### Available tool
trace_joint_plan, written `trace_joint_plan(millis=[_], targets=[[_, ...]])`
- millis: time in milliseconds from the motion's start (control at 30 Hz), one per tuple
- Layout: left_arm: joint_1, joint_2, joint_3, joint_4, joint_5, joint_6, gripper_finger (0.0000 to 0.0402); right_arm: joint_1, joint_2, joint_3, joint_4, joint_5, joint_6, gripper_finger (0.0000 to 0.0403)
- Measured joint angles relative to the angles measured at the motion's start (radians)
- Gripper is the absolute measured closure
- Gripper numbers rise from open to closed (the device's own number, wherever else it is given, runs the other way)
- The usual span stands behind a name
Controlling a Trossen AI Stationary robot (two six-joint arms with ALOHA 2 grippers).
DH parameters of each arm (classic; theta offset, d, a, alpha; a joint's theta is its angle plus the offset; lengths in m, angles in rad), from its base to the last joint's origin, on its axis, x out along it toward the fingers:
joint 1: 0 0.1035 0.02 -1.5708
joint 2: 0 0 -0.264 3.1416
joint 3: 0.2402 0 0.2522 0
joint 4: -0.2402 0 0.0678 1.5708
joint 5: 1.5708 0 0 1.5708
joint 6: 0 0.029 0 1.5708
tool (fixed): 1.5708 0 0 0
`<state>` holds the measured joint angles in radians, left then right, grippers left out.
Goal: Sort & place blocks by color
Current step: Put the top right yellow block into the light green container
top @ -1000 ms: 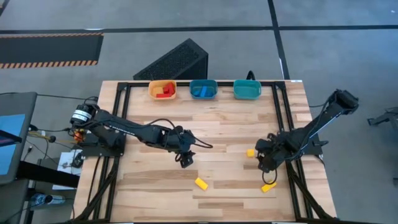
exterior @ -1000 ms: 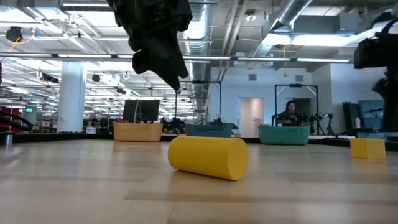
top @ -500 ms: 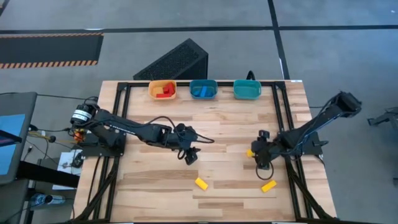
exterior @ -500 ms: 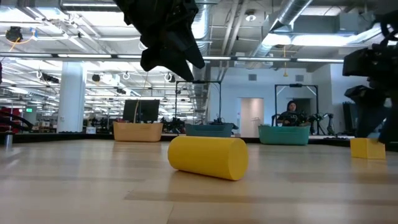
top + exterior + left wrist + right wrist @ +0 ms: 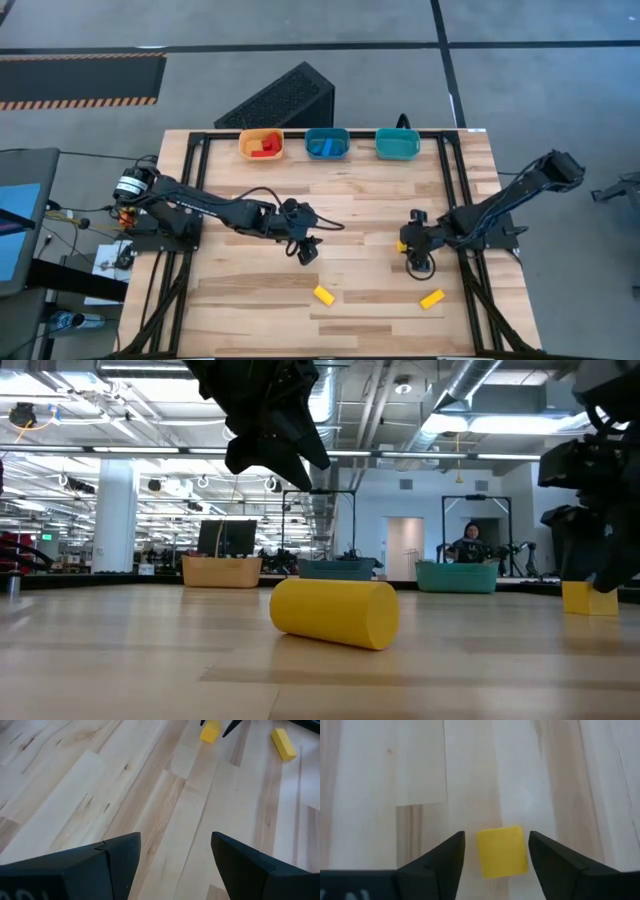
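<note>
**Yellow cube sits between the right gripper's spread fingers**

The yellow cube [image 5: 502, 851] lies on the wooden table [image 5: 350, 200] right of centre. In the right wrist view it sits squarely in the gap between the right gripper's [image 5: 496, 851] two dark fingers, with a slim strip of wood showing on each side, so the fingers are apart and not pressing it. The high view hides most of this cube [image 5: 402, 245] under the right gripper [image 5: 414, 262] and shows only a sliver; the low view shows it [image 5: 590, 598] at the far right edge, resting on the table beside the dark gripper body.

Two more yellow pieces lie nearer the front edge: a short cylinder [image 5: 323, 294] left of the cube and a yellow bar [image 5: 432, 298] on the right. The low view shows the cylinder [image 5: 334, 612] lying on its side, something the overhead view does not make clear.

The left gripper [image 5: 305, 250] hangs above the table's middle, its fingers [image 5: 115, 855] spread wide with bare wood between them, holding nothing.

Along the far edge stand three bins: an orange bin [image 5: 262, 145] with red blocks [image 5: 265, 148], a blue bin [image 5: 326, 143] with blue blocks [image 5: 324, 146], and a teal bin [image 5: 397, 144]. Only the low view shows a person [image 5: 467, 542] in the room beyond.
</note>
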<state>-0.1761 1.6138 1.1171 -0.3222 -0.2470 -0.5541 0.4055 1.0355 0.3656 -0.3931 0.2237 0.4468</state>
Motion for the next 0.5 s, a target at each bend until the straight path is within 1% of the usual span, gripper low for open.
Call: trace_joint_plan(millis=[67,267,400,500], targets=[[0.000,0.000,0.000,0.000,-0.002,0.000,0.0173,-0.011,0.005,0.000,-0.002,-0.006,-0.003,0.0175],[0.000,0.000,0.000,0.020,-0.016,-0.012,0.0173,-0.036,0.048,-0.027,0.019,-0.070,0.017,0.0223],[0.006,0.000,0.000,0.102,-0.111,0.027,0.0173,-0.058,0.089,-0.023,0.041,-0.068,0.115,0.0258],[0.025,0.000,0.000,0.201,-0.124,0.072,0.0173,-0.070,0.095,-0.011,0.062,-0.072,0.151,0.0277]])
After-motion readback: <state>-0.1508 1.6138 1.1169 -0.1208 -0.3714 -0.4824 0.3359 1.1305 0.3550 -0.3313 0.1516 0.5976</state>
